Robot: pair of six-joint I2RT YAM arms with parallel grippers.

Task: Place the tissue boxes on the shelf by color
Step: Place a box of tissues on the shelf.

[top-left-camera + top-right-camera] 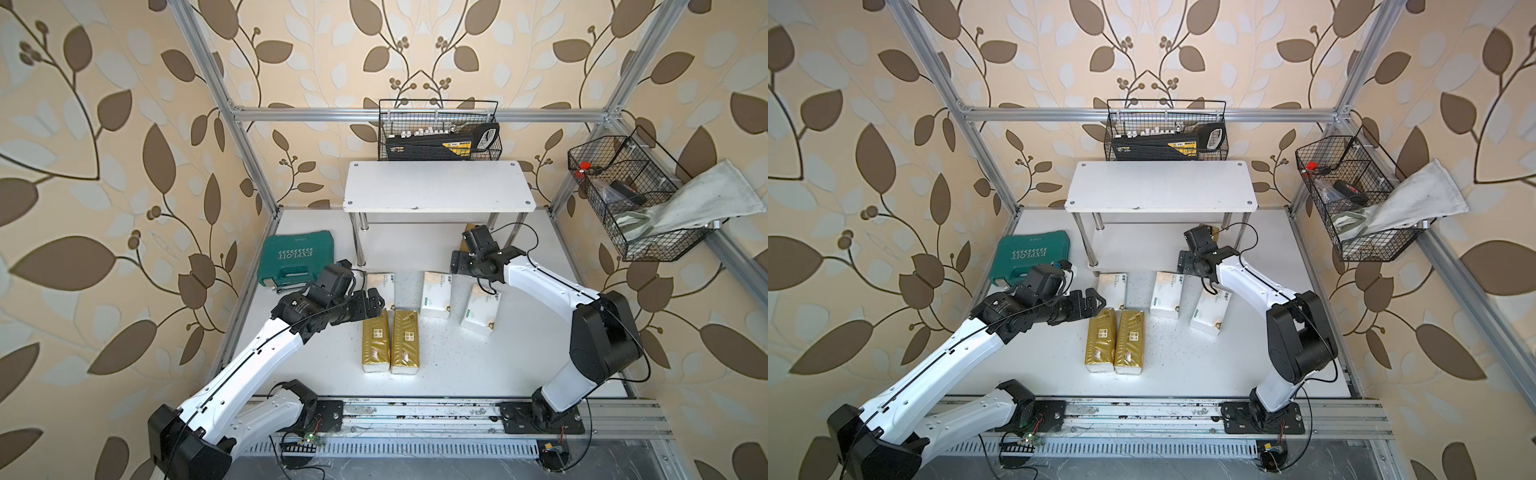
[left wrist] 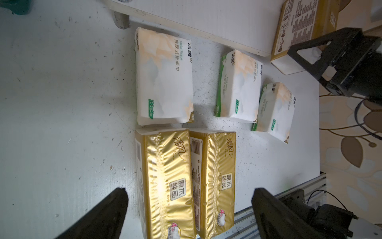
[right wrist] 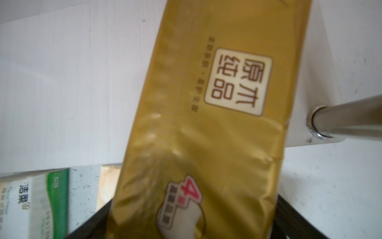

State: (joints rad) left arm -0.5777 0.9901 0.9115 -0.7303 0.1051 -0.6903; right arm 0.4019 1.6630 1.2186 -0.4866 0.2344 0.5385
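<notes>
The gold tissue pack [image 3: 217, 124] fills the centre of the view. It extends lengthwise, slightly skewed, over the white shelf board [image 3: 72, 93]. Its near end projects past the board edge above the table [image 3: 330, 186]. The right gripper [image 3: 195, 198] straddles that end, with one black finger [image 3: 91, 225] on each side; contact cannot be confirmed. A chrome leg [image 3: 347, 122] stands beside the pack. A white-and-green pack [image 3: 31, 207] lies on the table near the board edge.

Shelf top [image 1: 436, 187] bare; chrome leg [image 3: 347, 120] (close) flanks gold pack [image 3: 206, 124].
</notes>
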